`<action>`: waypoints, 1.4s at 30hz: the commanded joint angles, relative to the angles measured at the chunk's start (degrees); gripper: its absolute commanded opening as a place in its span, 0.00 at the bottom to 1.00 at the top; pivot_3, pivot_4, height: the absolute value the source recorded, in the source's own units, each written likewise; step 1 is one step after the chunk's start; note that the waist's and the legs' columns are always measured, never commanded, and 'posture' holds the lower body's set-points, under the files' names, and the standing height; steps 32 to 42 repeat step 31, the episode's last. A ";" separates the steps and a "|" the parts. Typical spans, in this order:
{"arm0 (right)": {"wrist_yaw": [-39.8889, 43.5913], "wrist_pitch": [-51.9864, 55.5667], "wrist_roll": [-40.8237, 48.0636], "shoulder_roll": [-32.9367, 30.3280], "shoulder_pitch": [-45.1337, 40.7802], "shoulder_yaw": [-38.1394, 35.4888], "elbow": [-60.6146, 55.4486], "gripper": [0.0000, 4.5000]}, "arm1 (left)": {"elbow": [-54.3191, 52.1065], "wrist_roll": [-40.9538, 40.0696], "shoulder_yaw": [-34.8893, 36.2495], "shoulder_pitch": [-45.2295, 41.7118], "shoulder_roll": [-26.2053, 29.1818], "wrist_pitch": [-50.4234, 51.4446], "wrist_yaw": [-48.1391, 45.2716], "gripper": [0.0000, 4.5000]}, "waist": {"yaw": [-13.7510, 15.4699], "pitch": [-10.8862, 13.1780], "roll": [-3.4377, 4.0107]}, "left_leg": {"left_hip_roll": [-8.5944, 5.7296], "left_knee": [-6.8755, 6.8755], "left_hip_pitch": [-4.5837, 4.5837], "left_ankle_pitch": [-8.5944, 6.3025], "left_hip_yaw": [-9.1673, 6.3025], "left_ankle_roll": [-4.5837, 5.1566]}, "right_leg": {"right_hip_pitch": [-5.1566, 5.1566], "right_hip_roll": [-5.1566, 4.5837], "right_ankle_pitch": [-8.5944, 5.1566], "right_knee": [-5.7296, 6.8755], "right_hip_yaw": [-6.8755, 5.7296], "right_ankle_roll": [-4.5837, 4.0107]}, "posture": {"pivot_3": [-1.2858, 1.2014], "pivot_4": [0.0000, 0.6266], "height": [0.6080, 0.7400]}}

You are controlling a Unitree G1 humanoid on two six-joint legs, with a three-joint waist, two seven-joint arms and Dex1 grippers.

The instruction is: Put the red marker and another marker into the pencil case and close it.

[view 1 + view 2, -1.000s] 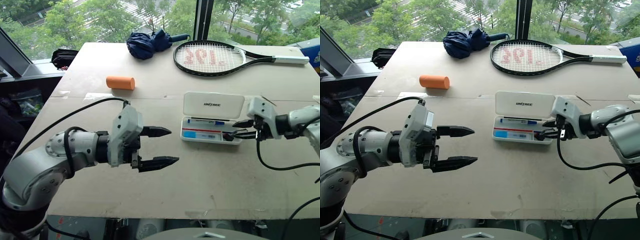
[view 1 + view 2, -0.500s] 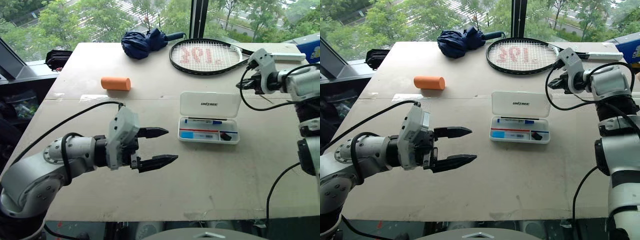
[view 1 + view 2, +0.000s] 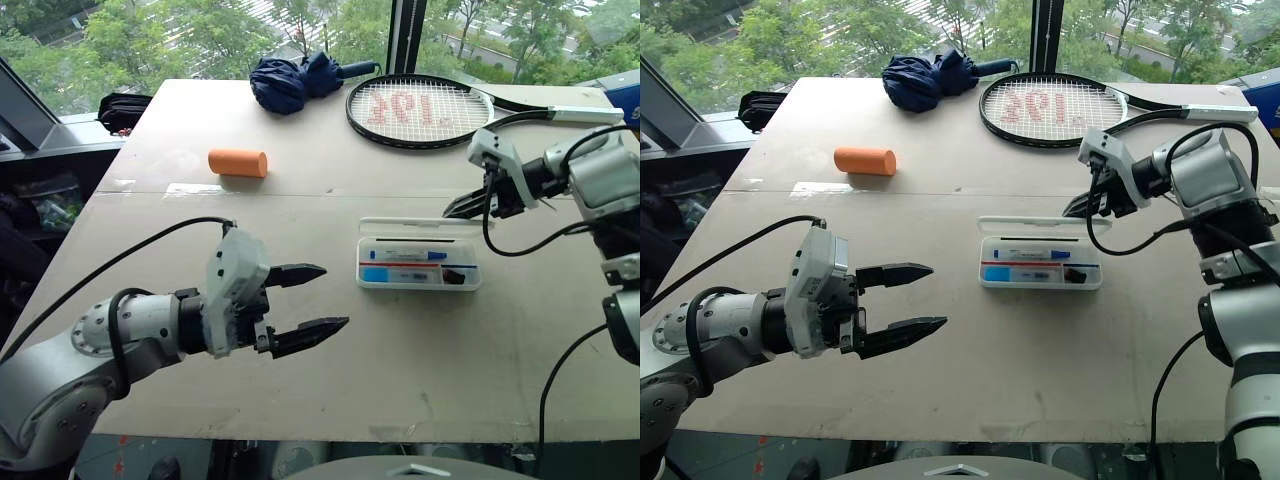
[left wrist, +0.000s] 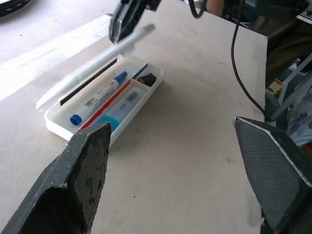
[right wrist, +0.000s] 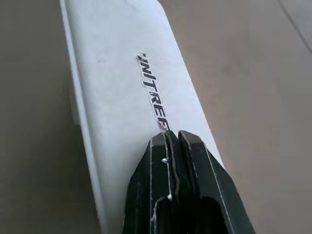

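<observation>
pencil case [image 3: 1040, 274] mid-bench, lid half down, red marker [image 3: 1012, 264] inside | right gripper [image 3: 1076, 207] pressed together on lid; left gripper [image 3: 902, 305] spread, idle | risk: tips slide off, lid springs open

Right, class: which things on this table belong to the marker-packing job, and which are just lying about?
Job:
pencil case
red marker
blue-capped marker
right gripper, shut, pushing the lid down

Lying about:
orange cylinder
tennis racket
folded umbrella

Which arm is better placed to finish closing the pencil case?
The right: its shut right gripper is at the half-lowered lid of the pencil case. The left gripper hangs open, well away.
</observation>
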 commanded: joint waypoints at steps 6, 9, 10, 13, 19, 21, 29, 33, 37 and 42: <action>-13.67 -0.47 -3.55 -0.17 15.56 2.57 -15.34 0.01 | 1.18 0.92 -0.56 -1.17 1.13 -2.21 -2.31 0.90 | -0.29 -0.29 -0.23 | -0.01 0.01 0.24 -0.08 0.01 0.15 | 0.18 0.11 0.01 0.07 0.03 -0.01 | 0.52 0.24 0.93; -17.55 -4.45 3.26 2.77 21.34 -8.49 -20.47 0.01 | 1.76 2.17 -0.98 -0.74 0.66 -2.44 -1.56 0.90 | -0.20 -0.53 -0.62 | 0.02 -0.05 0.71 -0.10 -0.03 0.17 | 0.65 0.15 -0.01 -0.03 0.00 -0.03 | 0.52 0.24 0.93; -17.74 -5.00 8.69 5.08 23.44 -14.85 -23.36 0.01 | 2.09 3.41 -1.13 -0.39 0.06 -2.87 -0.60 0.90 | -0.15 -0.54 -0.65 | 0.05 -0.08 0.99 -0.12 -0.05 0.19 | 0.97 0.16 -0.02 -0.13 -0.03 -0.04 | 0.52 0.24 0.93; -19.28 -11.47 16.77 7.62 31.02 -28.64 -32.56 0.01 | 3.29 12.16 -2.67 2.39 -3.08 -9.83 -1.22 0.90 | 0.05 -0.24 -0.19 | 0.03 -0.07 0.98 -0.13 -0.06 0.21 | 1.02 0.13 -0.01 -0.11 0.00 -0.03 | 0.52 0.24 0.93; -19.44 -17.74 18.22 3.68 51.70 -41.87 -41.11 0.38 | 7.73 11.53 1.40 10.40 -2.96 -11.44 -9.40 0.90 | 0.96 -0.22 -0.15 | 0.00 -0.08 0.90 -0.14 -0.07 0.22 | 0.96 0.08 -0.03 -0.15 -0.05 -0.03 | 0.52 0.24 0.93; -17.60 -21.53 18.10 3.09 61.45 -49.08 -41.98 0.58 | 9.54 14.47 3.09 16.11 -2.45 -14.24 -13.99 0.90 | 1.26 -0.19 -0.10 | 0.03 -0.14 0.89 -0.14 -0.07 0.23 | 0.96 0.11 -0.04 -0.21 -0.06 -0.03 | 0.52 0.24 0.93; -14.06 -29.62 23.20 7.02 84.83 -68.54 -43.63 0.98 | 14.23 19.79 6.69 25.63 -2.77 -19.60 -21.21 0.90 | 1.24 -0.25 -0.07 | 0.14 -0.13 1.13 -0.15 0.32 0.24 | 1.04 0.15 -0.18 -0.22 0.24 -0.23 | 0.52 0.24 0.93; -14.43 -30.32 23.95 6.99 86.31 -68.90 -43.77 0.98 | 14.99 20.50 6.25 25.81 -2.64 -20.21 -22.38 0.90 | 1.13 -0.25 -0.08 | 0.18 -0.07 1.15 -0.15 0.45 0.24 | 1.02 0.15 -0.18 -0.21 0.35 -0.24 | 0.52 0.24 0.93; -14.43 -30.32 23.95 6.99 86.31 -68.90 -43.77 0.98 | 14.99 20.50 6.25 25.81 -2.64 -20.21 -22.38 0.90 | 1.13 -0.25 -0.08 | 0.18 -0.07 1.15 -0.15 0.45 0.24 | 1.02 0.15 -0.18 -0.21 0.35 -0.24 | 0.52 0.24 0.93; -14.43 -30.32 23.95 6.99 86.31 -68.90 -43.77 0.98 | 14.99 20.50 6.25 25.81 -2.64 -20.21 -22.38 0.90 | 1.13 -0.25 -0.08 | 0.18 -0.07 1.15 -0.15 0.45 0.24 | 1.02 0.15 -0.18 -0.21 0.35 -0.24 | 0.52 0.24 0.93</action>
